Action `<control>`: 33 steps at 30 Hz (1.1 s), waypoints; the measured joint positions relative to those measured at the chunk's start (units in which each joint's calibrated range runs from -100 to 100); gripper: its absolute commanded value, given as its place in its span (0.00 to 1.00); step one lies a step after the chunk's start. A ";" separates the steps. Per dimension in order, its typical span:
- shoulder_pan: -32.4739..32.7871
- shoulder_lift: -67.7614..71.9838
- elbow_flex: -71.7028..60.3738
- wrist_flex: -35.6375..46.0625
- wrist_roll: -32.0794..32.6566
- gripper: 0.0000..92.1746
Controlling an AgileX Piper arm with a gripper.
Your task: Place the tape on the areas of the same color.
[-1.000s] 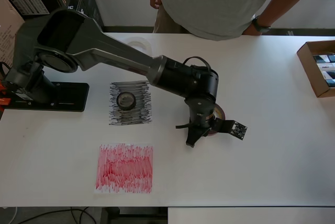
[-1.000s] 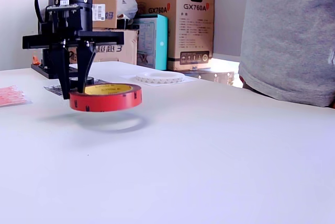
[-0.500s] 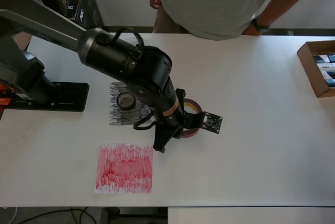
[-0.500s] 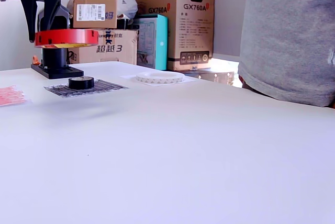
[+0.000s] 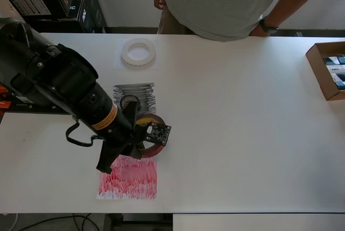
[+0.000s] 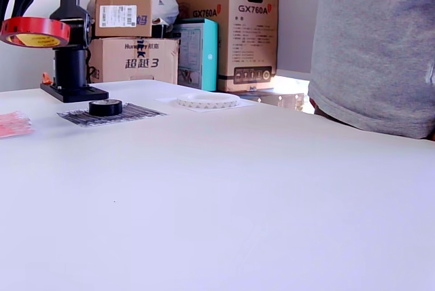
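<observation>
So two of the three look sorted: the small black roll [image 5: 129,102] sits on the black scribbled patch [image 5: 144,92], and the white ring [image 5: 139,52] lies on what looks like the plain white patch [image 5: 118,63], though white paper on a white table [image 5: 242,107] is hard to make out, so call that a probable. What's left is the red tape roll [image 6: 35,31], which is up in the air, pinched by the gripper [image 5: 141,138], with the fingers closed across its rim as far as I can tell. In the overhead view the roll hangs just below the fingers and seems to overlap the top right corner of the red scribbled patch [image 5: 129,179], so my guess is it needs to go a bit further over the patch and then down. Annoyingly, the arm's bulk and the little camera board cover most of the roll from above, and the exterior view crops the gripper at its left edge, so the exact finger contact isn't visible. The red patch is only a sliver there too.
</observation>
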 measured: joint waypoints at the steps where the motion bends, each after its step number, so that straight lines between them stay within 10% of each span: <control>1: -0.71 -0.42 1.19 -0.71 -0.65 0.00; 33: -11.74 9.41 9.25 -13.47 -11.58 0.00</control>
